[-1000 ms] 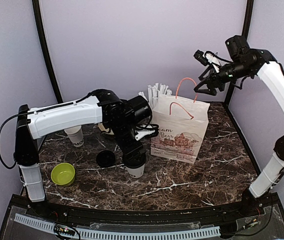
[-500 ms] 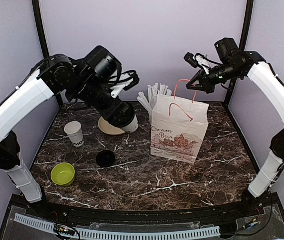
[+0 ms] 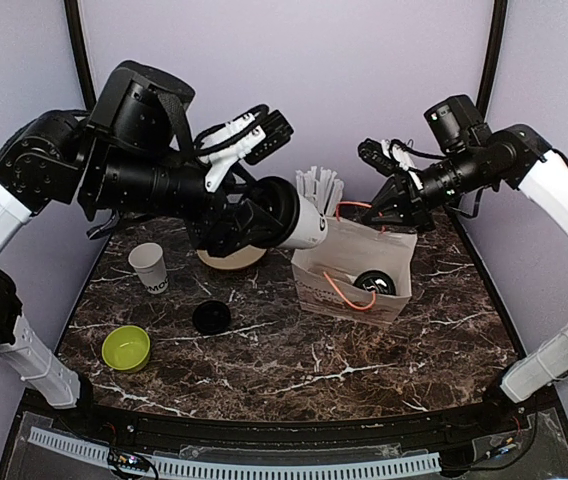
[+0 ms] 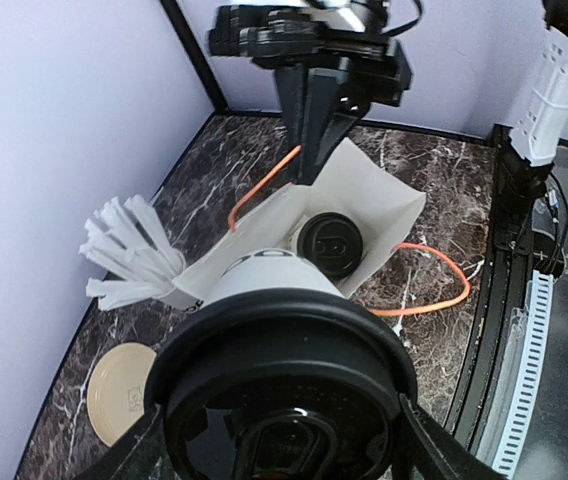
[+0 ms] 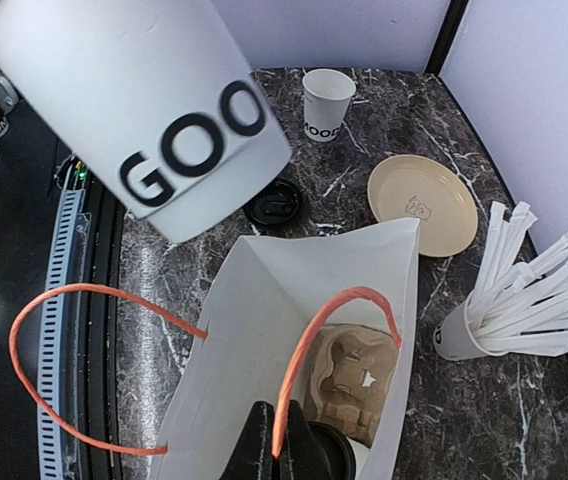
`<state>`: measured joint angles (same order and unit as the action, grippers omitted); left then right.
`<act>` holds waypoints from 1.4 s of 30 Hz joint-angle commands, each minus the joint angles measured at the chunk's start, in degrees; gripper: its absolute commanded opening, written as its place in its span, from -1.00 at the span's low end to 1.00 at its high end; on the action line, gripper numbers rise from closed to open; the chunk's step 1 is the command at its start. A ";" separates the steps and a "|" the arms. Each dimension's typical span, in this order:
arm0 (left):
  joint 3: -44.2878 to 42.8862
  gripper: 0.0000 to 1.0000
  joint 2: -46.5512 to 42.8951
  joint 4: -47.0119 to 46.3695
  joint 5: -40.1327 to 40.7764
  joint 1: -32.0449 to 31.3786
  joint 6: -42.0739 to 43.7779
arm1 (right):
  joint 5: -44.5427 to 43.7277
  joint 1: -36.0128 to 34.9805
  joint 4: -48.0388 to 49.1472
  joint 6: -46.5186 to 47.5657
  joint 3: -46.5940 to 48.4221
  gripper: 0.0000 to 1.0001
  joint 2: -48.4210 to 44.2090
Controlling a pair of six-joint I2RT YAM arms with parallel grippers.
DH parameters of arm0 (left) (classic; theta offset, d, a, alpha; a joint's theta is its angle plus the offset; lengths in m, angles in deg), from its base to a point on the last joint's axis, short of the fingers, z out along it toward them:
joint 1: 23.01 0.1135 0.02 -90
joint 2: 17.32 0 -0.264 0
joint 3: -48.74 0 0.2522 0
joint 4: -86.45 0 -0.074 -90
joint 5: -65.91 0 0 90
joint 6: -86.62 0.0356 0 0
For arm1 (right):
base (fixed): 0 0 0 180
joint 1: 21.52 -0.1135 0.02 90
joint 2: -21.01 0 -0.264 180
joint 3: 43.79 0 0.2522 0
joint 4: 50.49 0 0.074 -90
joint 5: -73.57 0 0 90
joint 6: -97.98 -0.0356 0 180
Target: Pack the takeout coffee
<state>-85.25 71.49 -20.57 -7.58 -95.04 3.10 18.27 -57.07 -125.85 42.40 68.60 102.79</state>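
A takeout coffee cup (image 3: 309,225), white with black lettering and a black lid (image 4: 284,400), lies tilted in the air just left of the white paper bag (image 3: 349,262). My left gripper (image 3: 282,212) is shut on it at the lid end, one finger (image 4: 142,452) on each side. The bag's mouth is open toward the cup. My right gripper (image 5: 286,440) is shut on the bag's orange handle (image 5: 314,340) above its far rim. Inside the bag stand a second lidded cup (image 4: 331,243) and a brown cardboard carrier (image 5: 359,385).
On the marble table left of the bag are a lidless printed cup (image 3: 149,266), a loose black lid (image 3: 211,318), a green bowl (image 3: 126,347) and a tan plate (image 3: 229,258). A cup of wrapped straws (image 3: 319,185) stands behind the bag.
My left arm lifted the cup off the table and tilted it toward the bag's mouth. My right gripper closed on the handle; the bag now leans with its mouth pulled open.
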 commanded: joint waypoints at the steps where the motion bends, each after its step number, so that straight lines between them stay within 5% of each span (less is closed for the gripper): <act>1: 6.50 -0.64 -2.68 -6.68 1.16 -5.38 7.73 | 6.99 -0.64 -1.98 0.16 -2.98 -1.00 -2.67; 13: 9.73 -0.66 5.42 -5.38 17.09 -16.22 14.50 | 16.77 -1.88 -5.57 1.26 -9.13 -0.99 -6.98; 20: 8.42 -0.65 11.31 -3.80 24.61 -18.44 17.41 | 15.10 -6.07 -6.37 2.25 -11.67 -1.00 -7.68; 42: 15.56 -0.69 18.35 -8.62 25.00 -18.85 23.44 | 16.74 -9.71 -5.22 1.28 -6.17 -1.00 -6.35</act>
<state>-71.17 89.64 -27.81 18.15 -113.64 25.98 33.13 -65.79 -132.39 44.78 60.84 96.10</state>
